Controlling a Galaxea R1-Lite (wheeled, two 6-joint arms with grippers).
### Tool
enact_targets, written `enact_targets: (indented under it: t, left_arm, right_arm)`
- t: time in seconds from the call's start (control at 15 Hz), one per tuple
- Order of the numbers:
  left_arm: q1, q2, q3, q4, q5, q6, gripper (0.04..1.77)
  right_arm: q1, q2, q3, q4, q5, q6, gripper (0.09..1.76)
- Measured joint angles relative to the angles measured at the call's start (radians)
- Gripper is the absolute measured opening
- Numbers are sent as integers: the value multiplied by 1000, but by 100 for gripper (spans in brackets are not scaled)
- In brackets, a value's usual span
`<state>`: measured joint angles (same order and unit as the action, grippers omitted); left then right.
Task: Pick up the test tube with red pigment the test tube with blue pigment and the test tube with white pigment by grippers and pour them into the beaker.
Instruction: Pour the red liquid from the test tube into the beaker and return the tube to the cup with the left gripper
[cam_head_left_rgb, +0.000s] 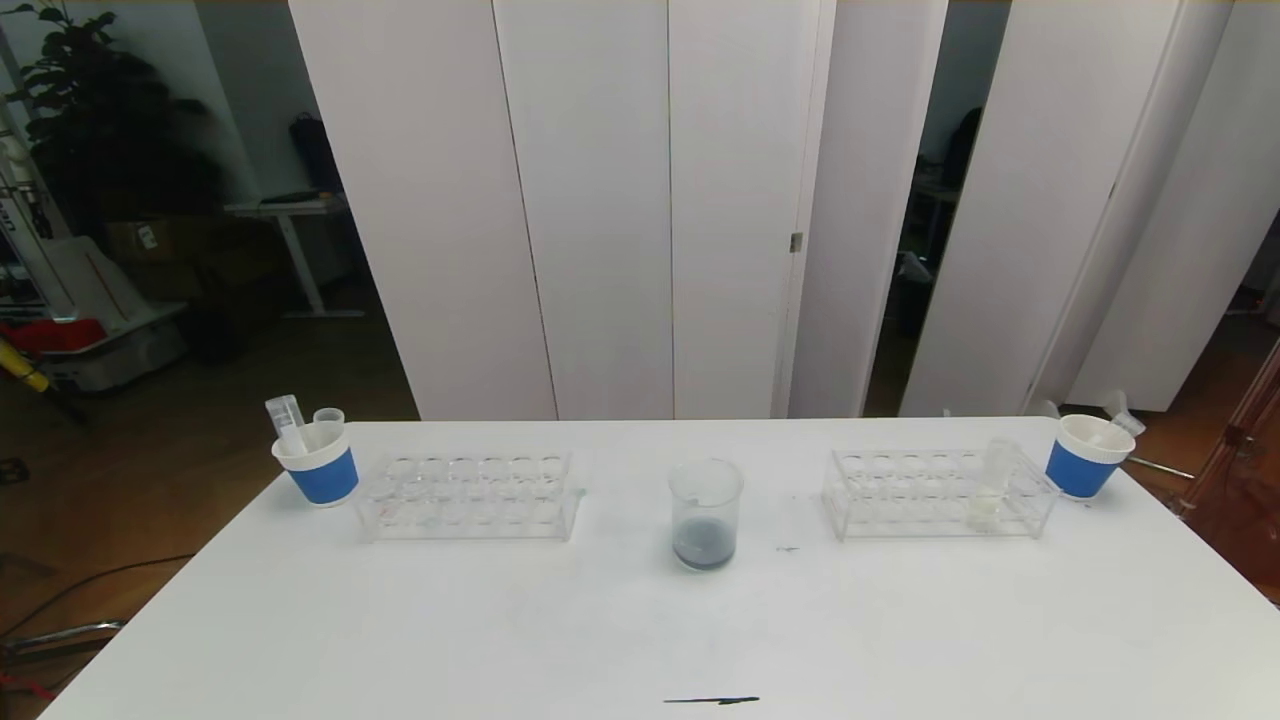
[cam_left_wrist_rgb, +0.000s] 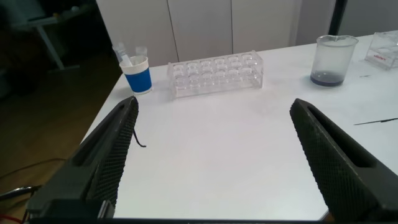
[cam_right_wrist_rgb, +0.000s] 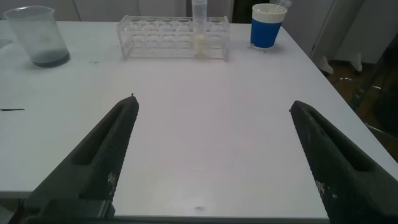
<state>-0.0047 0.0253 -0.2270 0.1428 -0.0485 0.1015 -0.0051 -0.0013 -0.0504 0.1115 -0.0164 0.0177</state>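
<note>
The beaker (cam_head_left_rgb: 706, 515) stands at the table's middle with a dark grey-blue liquid in its bottom; it also shows in the left wrist view (cam_left_wrist_rgb: 334, 59) and the right wrist view (cam_right_wrist_rgb: 41, 37). The test tube with white pigment (cam_head_left_rgb: 990, 488) stands upright in the right rack (cam_head_left_rgb: 935, 495), also seen in the right wrist view (cam_right_wrist_rgb: 199, 30). No tube with blue or red liquid shows. My left gripper (cam_left_wrist_rgb: 214, 102) is open and empty over the table's near left. My right gripper (cam_right_wrist_rgb: 214, 102) is open and empty over the near right. Neither shows in the head view.
An empty clear rack (cam_head_left_rgb: 468, 497) stands left of the beaker. A blue-banded paper cup (cam_head_left_rgb: 318, 465) holding empty tubes stands at the far left corner, another cup (cam_head_left_rgb: 1086, 456) at the far right. A black mark (cam_head_left_rgb: 712, 700) lies near the front edge.
</note>
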Motion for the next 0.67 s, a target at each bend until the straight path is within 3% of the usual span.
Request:
enact_targets:
  t: [0.27, 0.67]
  left_arm:
    - [0, -25, 189, -183, 2, -17, 174]
    - [0, -29, 226, -143, 23, -32, 174]
  right_arm:
    - [-1, 0, 0, -1, 0, 0, 174]
    - [0, 0, 0, -1, 0, 0, 174]
